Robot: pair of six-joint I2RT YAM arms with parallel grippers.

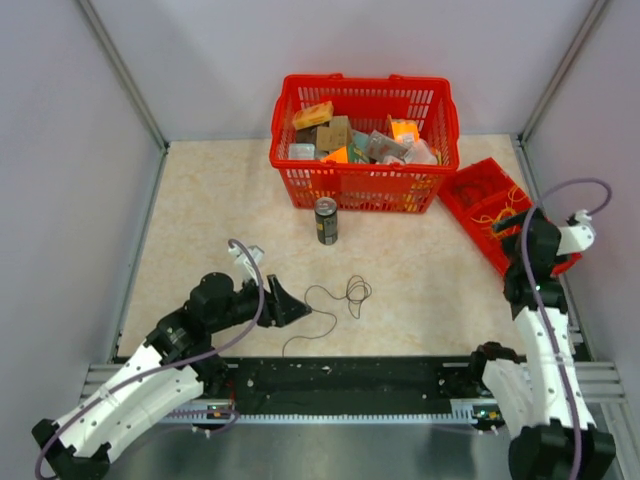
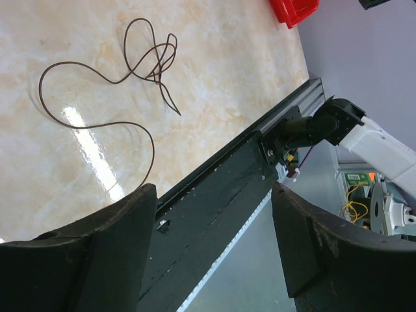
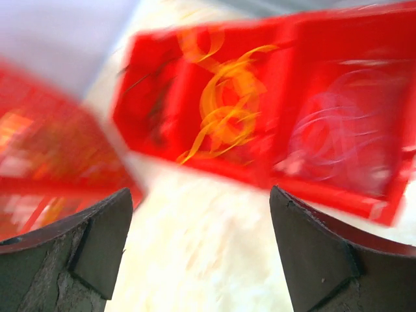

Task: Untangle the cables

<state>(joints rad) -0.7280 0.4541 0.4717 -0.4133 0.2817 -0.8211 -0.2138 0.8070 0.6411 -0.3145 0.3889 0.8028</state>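
A thin dark brown cable lies loose on the beige table, its curly loops towards the far end and a long tail curving back towards the arm. My left gripper hovers just left of the tail. In the left wrist view that gripper is open and holds nothing. Yellow-orange cables lie coiled in a compartment of the red tray. My right gripper hovers at the tray. In the blurred right wrist view it stands open and empty over the table before the tray.
A red basket full of small packages stands at the back, with a dark drink can upright in front of it. Pale wires fill the tray's neighbouring compartment. A black rail runs along the near edge. Grey walls enclose the table.
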